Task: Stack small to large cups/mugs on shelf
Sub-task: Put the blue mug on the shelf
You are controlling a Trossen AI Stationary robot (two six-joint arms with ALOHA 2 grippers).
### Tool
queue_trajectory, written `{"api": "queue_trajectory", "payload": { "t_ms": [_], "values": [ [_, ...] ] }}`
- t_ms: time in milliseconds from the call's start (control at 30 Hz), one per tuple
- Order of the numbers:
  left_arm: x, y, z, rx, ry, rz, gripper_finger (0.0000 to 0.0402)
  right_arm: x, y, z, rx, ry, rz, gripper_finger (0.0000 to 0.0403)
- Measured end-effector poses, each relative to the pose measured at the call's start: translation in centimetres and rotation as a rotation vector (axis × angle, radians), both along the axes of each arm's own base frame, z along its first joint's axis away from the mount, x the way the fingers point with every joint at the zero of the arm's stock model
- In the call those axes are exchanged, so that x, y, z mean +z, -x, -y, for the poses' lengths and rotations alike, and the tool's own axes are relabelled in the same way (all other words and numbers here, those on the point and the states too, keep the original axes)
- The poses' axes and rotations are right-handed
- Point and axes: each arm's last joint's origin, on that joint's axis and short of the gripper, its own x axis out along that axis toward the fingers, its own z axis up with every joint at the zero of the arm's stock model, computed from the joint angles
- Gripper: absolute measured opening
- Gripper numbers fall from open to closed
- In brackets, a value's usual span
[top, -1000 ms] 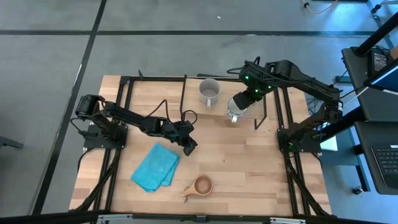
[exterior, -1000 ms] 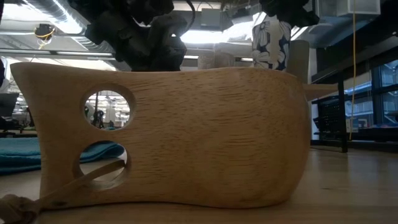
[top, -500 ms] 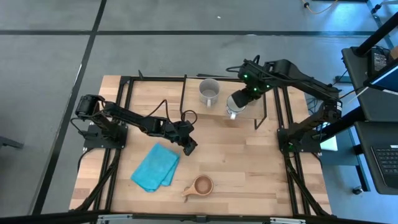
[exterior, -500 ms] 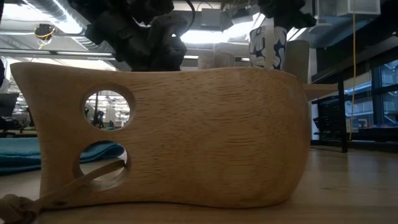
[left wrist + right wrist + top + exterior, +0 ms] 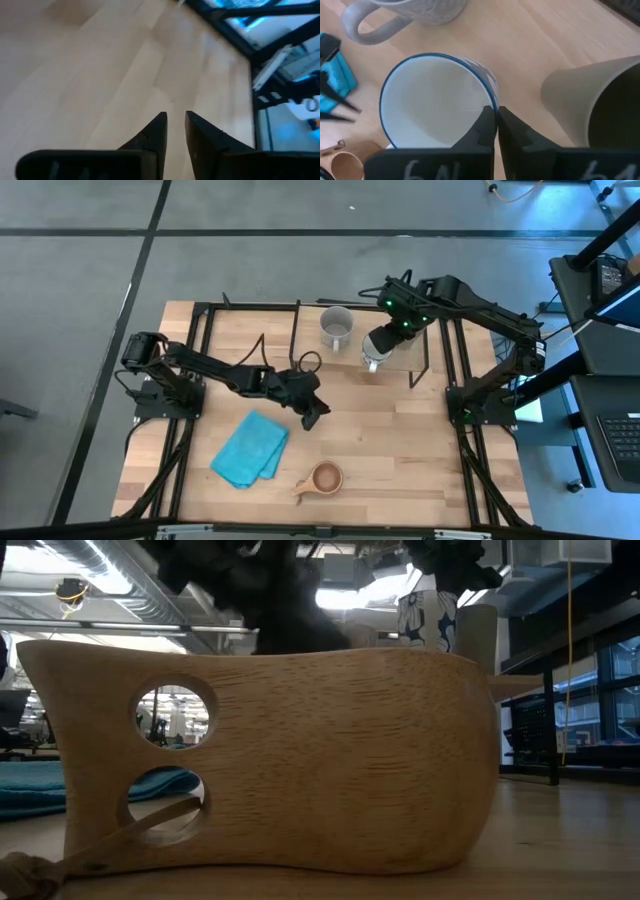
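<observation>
Risk is the white mug (image 5: 373,350) slipping: right gripper (image 5: 495,121) pinches only its thin rim, upper centre of the high view above the shelf (image 5: 410,360); left gripper (image 5: 313,417), fingers narrowly apart, holds nothing.

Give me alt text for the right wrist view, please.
The right gripper is shut on the rim of the white mug, seen from above. The grey mug and olive tumbler stand close by on the shelf.
</observation>
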Motion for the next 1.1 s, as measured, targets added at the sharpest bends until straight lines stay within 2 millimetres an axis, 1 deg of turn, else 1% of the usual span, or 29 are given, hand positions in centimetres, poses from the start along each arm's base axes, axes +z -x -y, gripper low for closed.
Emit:
{"api": "queue_trajectory", "payload": {
  "t_ms": [100,200,300,433,500,867,1100],
  "values": [
    [2.0,-0.9,-0.2,-0.026,-0.045,0.016,0.0064,0.0,0.0,0.1,-0.005,0.001,0.0,0.0009],
    [3.6,-1.4,-0.7,-0.034,-0.107,-0.01,0.0064,0.0,0.0,0.2,-0.008,0.008,0.002,0.0009],
    [4.8,-1.7,-1.1,-0.038,-0.159,-0.03,0.0064,0.0,0.0,0.2,-0.008,0.008,0.004,0.0009],
    [5.9,-1.9,-1.2,-0.042,-0.207,-0.042,0.0064,0.0,-0.2,0.3,-0.011,0.017,0.009,0.0009],
    [6.2,-1.9,-1.2,-0.046,-0.214,-0.039,0.0064,-0.2,-0.4,0.4,-0.015,0.028,0.0,0.0009],
    [5.9,-1.7,-1.0,-0.04,-0.227,-0.074,0.0064,-0.7,-1.0,0.6,0.005,0.036,-0.024,0.0012],
    [5.9,-1.7,-1.0,-0.039,-0.228,-0.077,0.0064,-0.8,-1.0,0.7,-0.004,0.075,-0.04,0.0048]
  ]
}}
